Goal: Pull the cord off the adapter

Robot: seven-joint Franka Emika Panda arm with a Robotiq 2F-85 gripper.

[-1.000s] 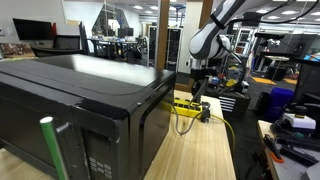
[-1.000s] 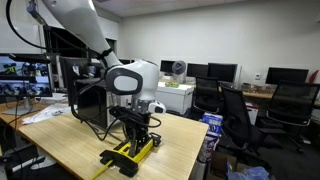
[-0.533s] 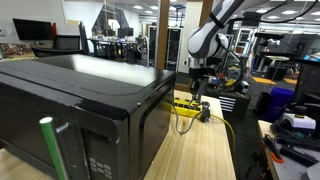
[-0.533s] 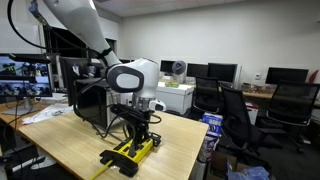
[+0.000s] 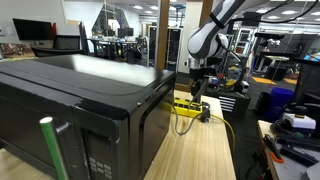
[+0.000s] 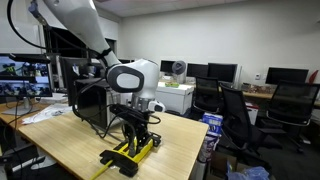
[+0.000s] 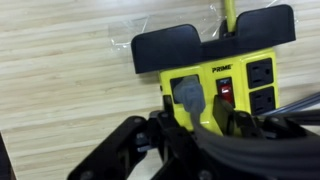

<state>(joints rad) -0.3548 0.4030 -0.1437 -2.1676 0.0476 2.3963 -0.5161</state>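
My gripper (image 7: 197,135) hangs over the yellow adapter (image 7: 195,68) on the table (image 7: 60,90), whose length runs straight away from me; the cord's grey plug (image 7: 187,95) sits just ahead between my parted fingers, and I cannot tell whether they pinch it yet.

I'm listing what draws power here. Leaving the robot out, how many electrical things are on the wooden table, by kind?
Microwave: 1
Power strip: 1
Plug seated in the strip: 1
Total: 3
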